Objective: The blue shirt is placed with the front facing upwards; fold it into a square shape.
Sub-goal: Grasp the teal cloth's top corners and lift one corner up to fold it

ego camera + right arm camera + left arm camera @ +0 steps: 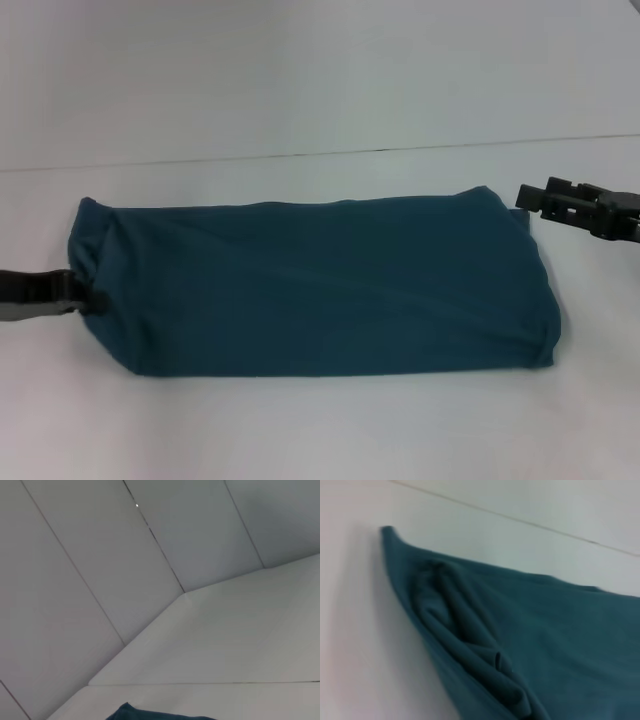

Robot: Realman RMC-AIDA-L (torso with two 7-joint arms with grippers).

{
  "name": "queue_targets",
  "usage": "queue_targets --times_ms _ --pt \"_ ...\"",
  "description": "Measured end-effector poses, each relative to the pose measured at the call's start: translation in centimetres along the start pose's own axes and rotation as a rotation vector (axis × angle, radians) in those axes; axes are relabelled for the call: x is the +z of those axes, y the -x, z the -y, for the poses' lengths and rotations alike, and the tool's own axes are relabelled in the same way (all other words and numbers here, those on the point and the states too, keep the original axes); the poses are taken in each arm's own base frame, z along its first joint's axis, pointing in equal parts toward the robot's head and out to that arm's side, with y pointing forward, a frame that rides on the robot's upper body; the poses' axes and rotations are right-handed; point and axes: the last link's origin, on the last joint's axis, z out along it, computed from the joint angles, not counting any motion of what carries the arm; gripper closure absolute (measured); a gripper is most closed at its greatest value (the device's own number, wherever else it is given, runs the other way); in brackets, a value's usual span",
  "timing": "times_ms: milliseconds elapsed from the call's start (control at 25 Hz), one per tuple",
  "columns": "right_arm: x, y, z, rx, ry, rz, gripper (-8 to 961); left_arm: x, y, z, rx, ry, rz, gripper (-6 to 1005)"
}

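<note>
Though folded, blue shirt (320, 290) between pincers.

no readable text, blue shirt (320, 290) plain side up

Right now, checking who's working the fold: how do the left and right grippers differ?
The left gripper sits low at the blue shirt's bunched left end, touching the cloth; the right gripper hangs higher by the shirt's far right corner, beside it. Both are dark and reach in from the sides of the white table.
</note>
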Motion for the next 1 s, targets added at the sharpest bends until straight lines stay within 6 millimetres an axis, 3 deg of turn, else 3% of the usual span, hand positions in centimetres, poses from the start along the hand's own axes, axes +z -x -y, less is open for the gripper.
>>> queue_targets --times_ms 360,640,1000 --pt "-0.1 -0.4 0.0 0.001 -0.003 0.005 43 0.7 -0.4 -5.1 0.082 0.296 -0.035 967" --pt "0.3 -1.1 -0.1 0.001 0.004 -0.004 42 1.9 -1.0 -9.2 0.173 0.42 -0.007 966" --pt "0.3 -1.4 -0.1 0.0 0.006 -0.011 85 1.7 -1.1 -9.2 0.174 0.426 -0.015 967"
